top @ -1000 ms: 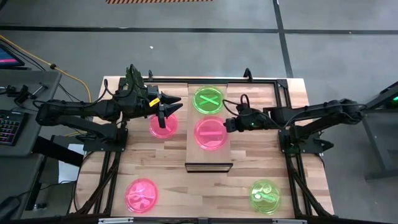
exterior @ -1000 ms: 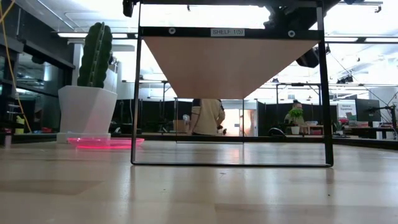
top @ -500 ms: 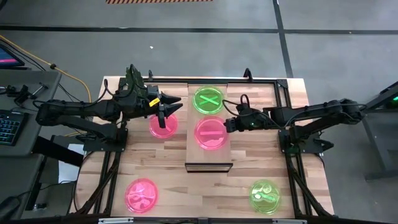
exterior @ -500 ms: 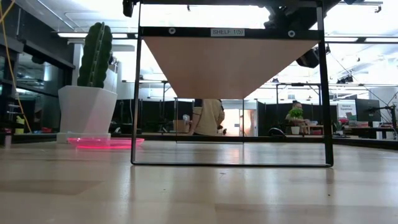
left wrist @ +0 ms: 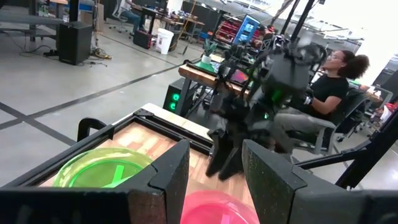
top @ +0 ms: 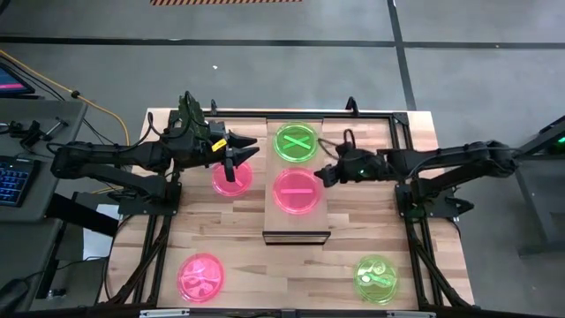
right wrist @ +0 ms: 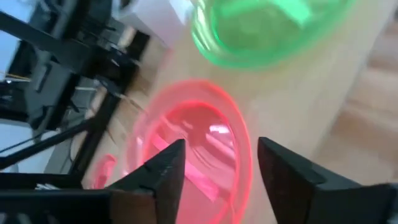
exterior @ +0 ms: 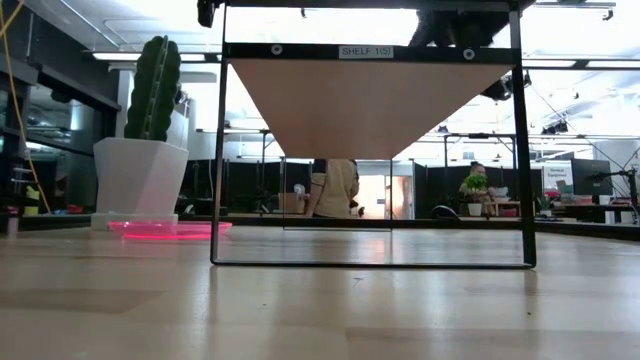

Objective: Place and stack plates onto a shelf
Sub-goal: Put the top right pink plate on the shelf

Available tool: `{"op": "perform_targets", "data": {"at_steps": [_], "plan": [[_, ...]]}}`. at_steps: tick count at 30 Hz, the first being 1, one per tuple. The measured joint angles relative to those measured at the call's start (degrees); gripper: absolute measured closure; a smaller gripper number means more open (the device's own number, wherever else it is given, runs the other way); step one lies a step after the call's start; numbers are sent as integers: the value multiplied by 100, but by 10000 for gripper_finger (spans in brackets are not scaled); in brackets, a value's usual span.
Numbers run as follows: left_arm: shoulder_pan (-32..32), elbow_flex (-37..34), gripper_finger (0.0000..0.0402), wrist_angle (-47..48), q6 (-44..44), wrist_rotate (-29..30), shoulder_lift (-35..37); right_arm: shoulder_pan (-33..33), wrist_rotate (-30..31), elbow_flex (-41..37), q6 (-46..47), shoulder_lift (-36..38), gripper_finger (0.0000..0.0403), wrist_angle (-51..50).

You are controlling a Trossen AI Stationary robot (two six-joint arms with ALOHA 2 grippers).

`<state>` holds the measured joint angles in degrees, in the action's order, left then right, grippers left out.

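Observation:
The shelf [top: 297,221] stands mid-table and carries a green plate [top: 296,141] at its far end. A pink plate [top: 297,190] lies flat just nearer on the board. My right gripper [top: 320,175] is open at that pink plate's right rim. In the right wrist view its fingers stand either side of the pink plate's rim, with the green plate [right wrist: 267,31] beyond; they touch neither. My left gripper [top: 231,164] hovers open over a second pink plate [top: 232,179] lying on the table left of the shelf. The left wrist view looks across at the green plate [left wrist: 102,168].
A third pink plate [top: 201,276] lies near the table's front left, and a green plate [top: 377,279] near the front right. The low view shows the shelf's dark frame [exterior: 216,150] and a cactus in a white pot [exterior: 140,170]. People sit beyond the table.
My right gripper has opened at the right rim of the pink plate on the shelf, and its wrist has lifted slightly. The plate stays flat on the board.

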<state>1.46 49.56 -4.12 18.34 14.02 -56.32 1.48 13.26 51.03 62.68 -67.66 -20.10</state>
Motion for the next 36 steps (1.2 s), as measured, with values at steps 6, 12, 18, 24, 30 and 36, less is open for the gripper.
{"op": "perform_targets", "data": {"at_steps": [6, 12, 18, 24, 30, 36], "plan": [[-23, 9, 261, 474, 231, -798, 357, -274, 95, 388, -945, 574, 206, -80], [-484, 9, 261, 2998, 992, -809, 499, -351, 368, 513, -1378, 1041, 206, -142], [-881, 2, 261, 4819, 1629, -177, -472, -351, 569, 514, -1405, 1107, 206, -483], [-134, 1, 261, 5042, 1264, -650, -1885, -351, 577, 513, -1365, 1060, 206, -621], [264, -2, 261, 4981, 575, -1366, -2821, -351, 575, 513, -1369, 1054, 206, -708], [264, 0, 261, 4707, 356, -1423, -3066, -351, 575, 513, -1369, 1054, 206, -812]]}}
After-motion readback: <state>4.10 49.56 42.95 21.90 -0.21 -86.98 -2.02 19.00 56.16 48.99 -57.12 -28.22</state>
